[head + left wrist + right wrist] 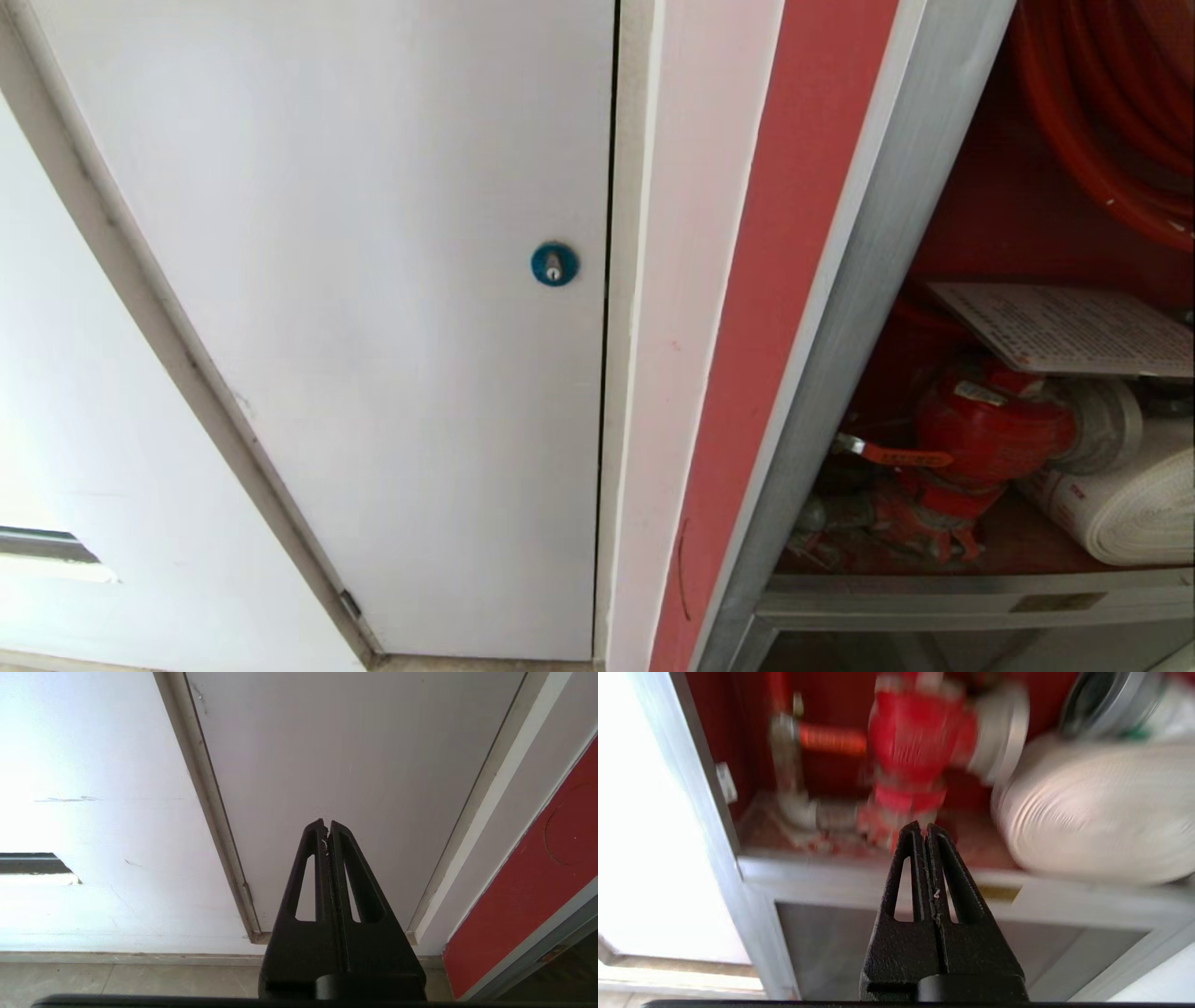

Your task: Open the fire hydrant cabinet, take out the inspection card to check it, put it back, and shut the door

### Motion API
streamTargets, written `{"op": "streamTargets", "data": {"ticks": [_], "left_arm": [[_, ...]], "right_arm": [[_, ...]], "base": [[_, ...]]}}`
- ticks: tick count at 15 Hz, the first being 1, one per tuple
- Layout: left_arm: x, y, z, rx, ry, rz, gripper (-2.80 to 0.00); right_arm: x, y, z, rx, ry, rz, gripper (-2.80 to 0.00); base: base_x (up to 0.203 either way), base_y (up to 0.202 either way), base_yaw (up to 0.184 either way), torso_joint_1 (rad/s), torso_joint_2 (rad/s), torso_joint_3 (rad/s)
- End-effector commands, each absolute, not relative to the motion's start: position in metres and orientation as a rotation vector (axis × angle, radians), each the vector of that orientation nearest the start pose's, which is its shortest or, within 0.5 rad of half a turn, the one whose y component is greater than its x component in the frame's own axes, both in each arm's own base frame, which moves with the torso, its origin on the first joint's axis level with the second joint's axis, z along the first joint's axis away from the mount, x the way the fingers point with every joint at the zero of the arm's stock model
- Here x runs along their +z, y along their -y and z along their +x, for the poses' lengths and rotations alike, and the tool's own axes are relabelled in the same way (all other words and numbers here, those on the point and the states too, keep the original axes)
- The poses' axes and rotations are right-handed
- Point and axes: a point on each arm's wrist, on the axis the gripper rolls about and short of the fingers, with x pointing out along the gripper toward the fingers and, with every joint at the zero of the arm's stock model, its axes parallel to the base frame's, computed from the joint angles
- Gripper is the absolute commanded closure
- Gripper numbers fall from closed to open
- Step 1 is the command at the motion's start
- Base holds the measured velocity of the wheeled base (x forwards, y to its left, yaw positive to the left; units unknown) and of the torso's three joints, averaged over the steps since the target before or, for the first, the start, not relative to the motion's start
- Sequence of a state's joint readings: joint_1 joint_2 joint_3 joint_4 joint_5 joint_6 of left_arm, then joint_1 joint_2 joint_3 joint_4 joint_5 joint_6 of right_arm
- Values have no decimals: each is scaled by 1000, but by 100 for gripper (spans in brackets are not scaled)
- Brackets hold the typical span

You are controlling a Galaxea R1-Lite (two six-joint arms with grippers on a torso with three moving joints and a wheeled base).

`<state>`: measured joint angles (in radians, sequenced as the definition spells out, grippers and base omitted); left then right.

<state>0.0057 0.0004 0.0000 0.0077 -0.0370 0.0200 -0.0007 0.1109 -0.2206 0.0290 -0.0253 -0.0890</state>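
the right pincer (923, 828) is closed tight with nothing between its tips, and it points into the open lower bay of the fire hydrant cabinet (822, 280), in front of the red valve (920, 732) and just beside the white rolled hose (1092, 816). the left pincer (326, 826) is likewise pressed shut and empty, aimed at the plain white panel (355, 280) with its round blue lock (555, 264), well apart from the work. the inspection card (1074, 327) lies flat above the valve inside the cabinet, tilted a little, under the red hose reel (1111, 121); the door itself is not in view, so the bay looks already open. likely risks from here: tips that stay closed would only shove the card deeper or knock it behind the valve; a low approach could snag the valve handle (896, 455) or the hose; the silver frame (878, 233) sits close on the card's near side and could catch the arm. the card carries dense rows of small dark print, too fine to read; a label on the hose and a small brass plate (1055, 602) on the sill are also illegible.
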Motion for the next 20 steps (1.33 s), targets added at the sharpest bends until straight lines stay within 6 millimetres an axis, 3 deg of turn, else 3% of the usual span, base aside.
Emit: {"op": "streamTargets", "data": {"ticks": [1, 11, 20], "left_arm": [[75, 1, -23, -31, -9, 20, 0], [75, 1, -23, -31, -9, 20, 0], [75, 1, -23, -31, -9, 20, 0]], "right_arm": [[165, 1, -17, -33, 21, -127, 0], [217, 5, 21, -182, -147, -583, 0], [238, 13, 10, -474, -420, -1057, 0]], "base": [[0, 0, 0, 0, 0, 0], [0, 0, 0, 0, 0, 0], [0, 0, 0, 0, 0, 0]]}}
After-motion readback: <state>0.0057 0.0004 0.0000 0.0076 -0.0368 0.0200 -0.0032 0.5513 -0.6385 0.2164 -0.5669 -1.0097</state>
